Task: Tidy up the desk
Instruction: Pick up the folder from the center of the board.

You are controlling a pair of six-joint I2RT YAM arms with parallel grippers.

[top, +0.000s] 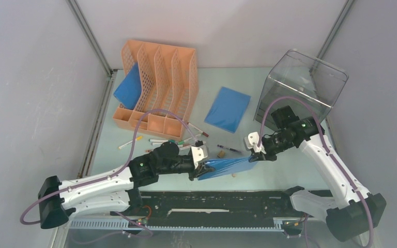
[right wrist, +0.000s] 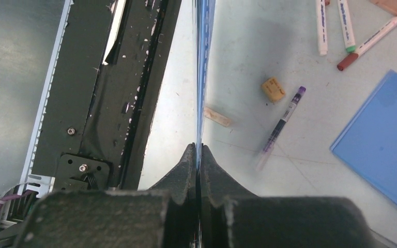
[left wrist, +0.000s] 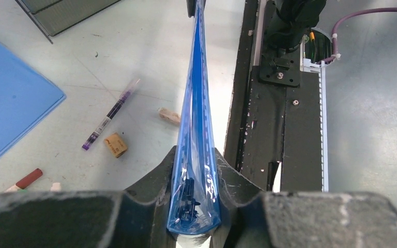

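Observation:
A blue translucent zip pouch (top: 227, 168) hangs edge-up just above the desk (top: 289, 168) near its front edge, stretched between both grippers. My left gripper (top: 202, 168) is shut on the pouch's left end; in the left wrist view the bulged pouch (left wrist: 199, 103) fills the gap of that gripper (left wrist: 195, 206), with a small dark item inside. My right gripper (top: 252, 155) is shut on the pouch's right end. In the right wrist view the thin pouch edge (right wrist: 202, 77) is pinched flat in the right gripper (right wrist: 198, 155).
An orange file rack (top: 157, 85) holding a blue folder (top: 128, 85) stands back left. A second blue folder (top: 228, 108) lies flat mid-desk, a clear box (top: 302, 85) back right. Markers (top: 178, 140), a purple pen (top: 229, 150) and a tan eraser (top: 220, 153) lie behind the pouch. A black rail (top: 217, 204) runs along the front.

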